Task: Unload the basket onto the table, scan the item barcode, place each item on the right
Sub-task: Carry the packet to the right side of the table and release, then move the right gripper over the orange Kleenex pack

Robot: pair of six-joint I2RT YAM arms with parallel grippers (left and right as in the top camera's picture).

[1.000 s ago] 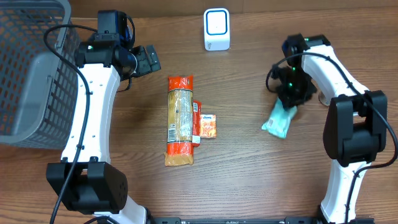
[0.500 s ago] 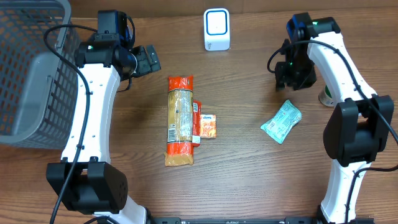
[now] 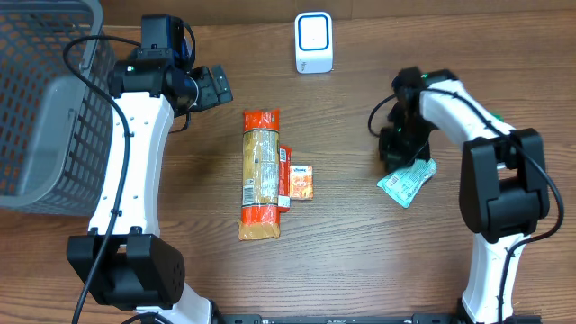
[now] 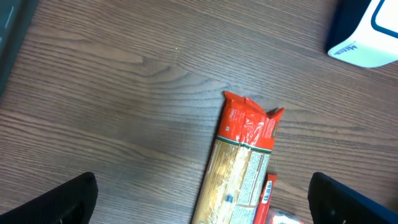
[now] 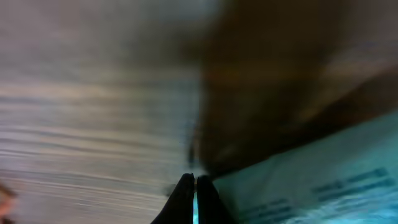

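A grey wire basket (image 3: 40, 99) stands at the table's far left corner; through the mesh only its own grey floor shows.

The left gripper (image 3: 211, 87) hangs above bare wood (image 4: 112, 81) near the far edge. Its fingers (image 4: 62, 199) are spread wide and hold nothing. In the left wrist view the red end of a long pasta pack (image 4: 245, 149) lies between them, below.

The right gripper (image 3: 396, 157) is down on the right half of the table. Its dark fingertips (image 5: 185, 190) are pressed together at the edge of the teal packet (image 3: 409, 178). That view is blurred, so I cannot tell whether any film is caught between them.

The teal packet (image 5: 311, 180) lies flat, well apart from the white scanner (image 3: 313, 42) at the middle of the far edge. Its long axis runs diagonally, one end toward the far right corner and the other toward the near edge.
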